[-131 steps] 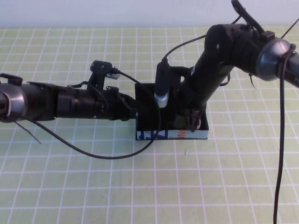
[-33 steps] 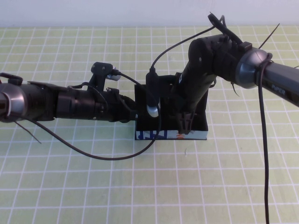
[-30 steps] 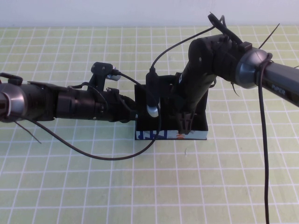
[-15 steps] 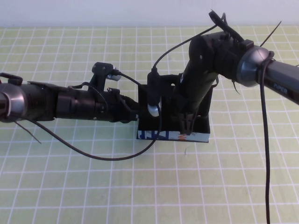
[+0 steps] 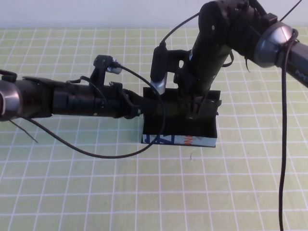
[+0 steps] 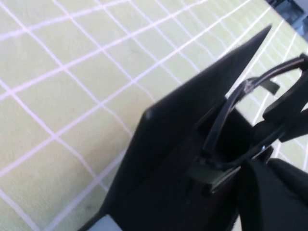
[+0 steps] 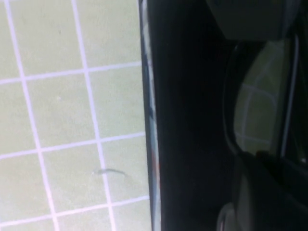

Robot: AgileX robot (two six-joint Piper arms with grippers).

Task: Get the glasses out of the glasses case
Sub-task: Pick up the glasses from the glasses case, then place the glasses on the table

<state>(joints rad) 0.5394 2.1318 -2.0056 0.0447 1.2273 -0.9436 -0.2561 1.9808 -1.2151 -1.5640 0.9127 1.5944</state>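
Observation:
The glasses case (image 5: 178,140) lies open in the middle of the mat, its white printed front facing me. My left gripper (image 5: 141,109) reaches in from the left and is shut on the case's left end; in the left wrist view (image 6: 240,192) the black case wall (image 6: 159,144) fills much of the lower right. My right gripper (image 5: 194,109) comes down from above into the case and is shut on the glasses. Their black frame (image 6: 231,110) arches out of the case, and one lens (image 7: 260,106) shows in the right wrist view beside the gripper (image 7: 262,192).
A green mat with a white grid (image 5: 96,192) covers the table. Black cables loop from both arms, one (image 5: 110,151) hanging just left of the case and one (image 5: 284,144) at the right.
My right arm has risen and drawn back, lifting the glasses up out of the case. The case has shifted slightly and my left arm has moved up a little with it.

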